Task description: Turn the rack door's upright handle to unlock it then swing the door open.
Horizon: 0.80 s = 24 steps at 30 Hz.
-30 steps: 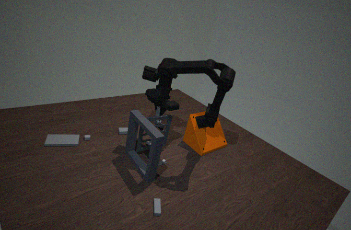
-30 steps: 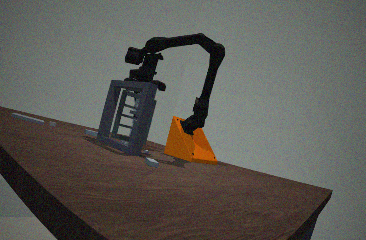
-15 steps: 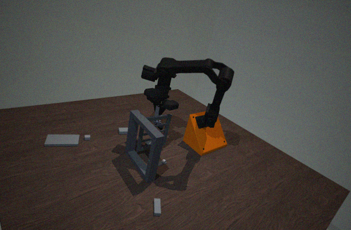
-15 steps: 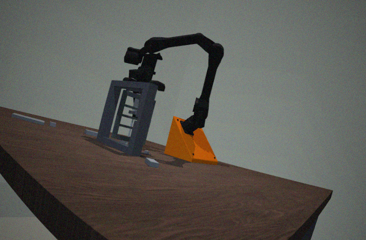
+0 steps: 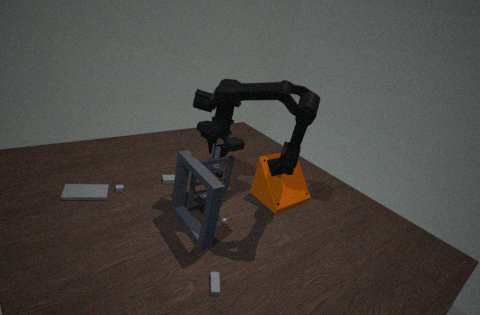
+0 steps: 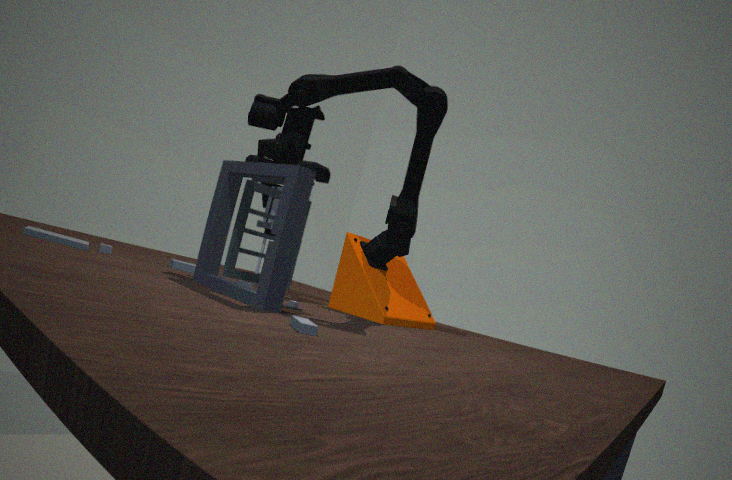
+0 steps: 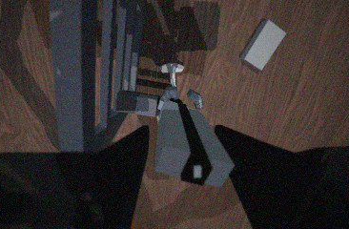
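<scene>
The grey rack frame (image 5: pixel 210 218) (image 6: pixel 287 237) (image 7: pixel 70 81) stands upright on the table. Its barred door (image 5: pixel 229 172) (image 6: pixel 238 226) stands partly swung out from the frame on its far side; the exact angle cannot be told. The grey upright handle (image 5: pixel 216 145) (image 7: pixel 173 138) rises beside the door's bars; its turn is hard to judge in the dark views. My gripper (image 5: pixel 216 151) (image 7: pixel 182 131) points down and is open, one finger on each side of the handle. In the wrist view a gap shows only between the left finger and the handle. In the exterior view the frame partly hides the fingers.
A flat grey slab (image 5: pixel 85 191) (image 6: pixel 55 237), a small cube (image 5: pixel 119 188) (image 6: pixel 105 248) and a block (image 5: pixel 168 178) (image 6: pixel 183 265) lie beyond the frame. Another block (image 5: pixel 215 284) (image 6: pixel 303 324) lies on its near side. The orange arm base (image 5: pixel 266 182) (image 6: pixel 352 288) stands to the right.
</scene>
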{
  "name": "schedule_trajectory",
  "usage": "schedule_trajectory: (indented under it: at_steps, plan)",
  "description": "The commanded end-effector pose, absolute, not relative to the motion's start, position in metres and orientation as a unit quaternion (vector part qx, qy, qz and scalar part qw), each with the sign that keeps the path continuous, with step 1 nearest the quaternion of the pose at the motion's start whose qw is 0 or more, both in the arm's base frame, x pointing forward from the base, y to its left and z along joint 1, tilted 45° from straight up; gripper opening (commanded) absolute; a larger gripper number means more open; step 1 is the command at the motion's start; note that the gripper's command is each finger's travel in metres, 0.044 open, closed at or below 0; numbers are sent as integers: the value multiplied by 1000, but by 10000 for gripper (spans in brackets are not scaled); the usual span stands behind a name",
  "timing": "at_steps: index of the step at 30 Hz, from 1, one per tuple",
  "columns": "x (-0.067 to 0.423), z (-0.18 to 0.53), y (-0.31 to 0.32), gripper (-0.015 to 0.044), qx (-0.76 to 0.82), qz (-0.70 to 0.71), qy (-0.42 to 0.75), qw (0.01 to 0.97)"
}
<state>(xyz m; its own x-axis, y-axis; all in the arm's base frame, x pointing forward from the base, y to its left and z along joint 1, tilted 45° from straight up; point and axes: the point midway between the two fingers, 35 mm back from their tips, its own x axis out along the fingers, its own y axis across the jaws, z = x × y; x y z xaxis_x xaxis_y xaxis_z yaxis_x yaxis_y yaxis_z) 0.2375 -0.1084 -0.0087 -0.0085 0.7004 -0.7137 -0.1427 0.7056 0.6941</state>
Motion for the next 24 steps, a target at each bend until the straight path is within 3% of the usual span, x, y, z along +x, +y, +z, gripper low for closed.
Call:
schedule_trajectory:
  at_steps: [1,24]
  plan:
    - [238,-8,-110,283,218,317,635,670]
    - [240,14,-133,283,217,316,636,670]
